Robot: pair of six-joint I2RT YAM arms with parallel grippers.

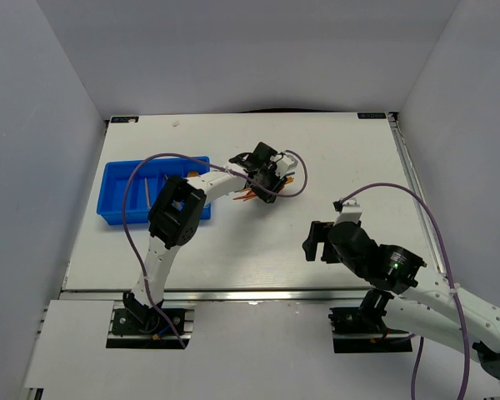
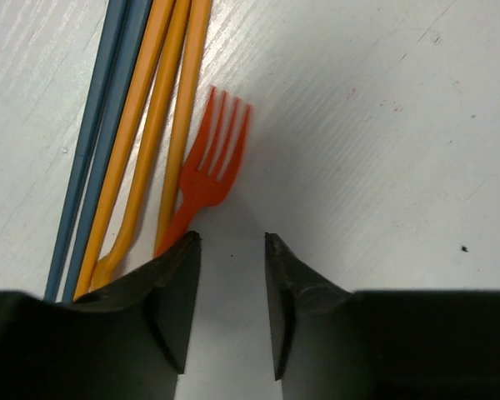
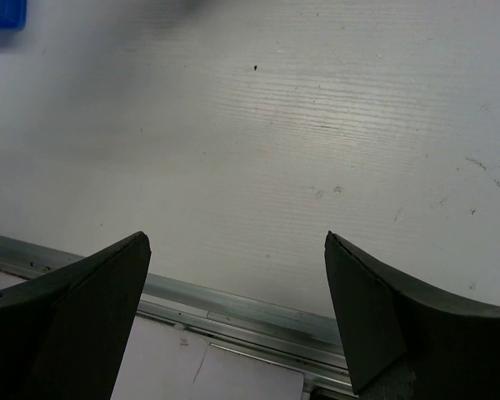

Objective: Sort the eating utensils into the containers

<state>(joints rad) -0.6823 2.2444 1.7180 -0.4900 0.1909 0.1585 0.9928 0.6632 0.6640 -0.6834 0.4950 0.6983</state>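
In the left wrist view several eating utensils lie side by side on the white table: a red-orange fork (image 2: 210, 171), orange handles (image 2: 154, 117) and grey-blue sticks (image 2: 100, 133). My left gripper (image 2: 231, 240) hangs just right of the fork. Its jaws stand partly apart with only bare table between them, and the fork's handle runs under the left finger (image 2: 171, 292). From above, the left gripper (image 1: 269, 177) sits over orange utensils (image 1: 248, 197), right of the blue container tray (image 1: 117, 208). An orange stick (image 1: 147, 193) lies in the tray. My right gripper (image 3: 236, 237) is wide open and empty.
The right gripper (image 1: 317, 242) hovers over the table's near right part, close to the metal front rail (image 3: 233, 304). A corner of the blue tray (image 3: 2, 12) shows far off in the right wrist view. Purple cables (image 1: 296, 179) loop by the left wrist.
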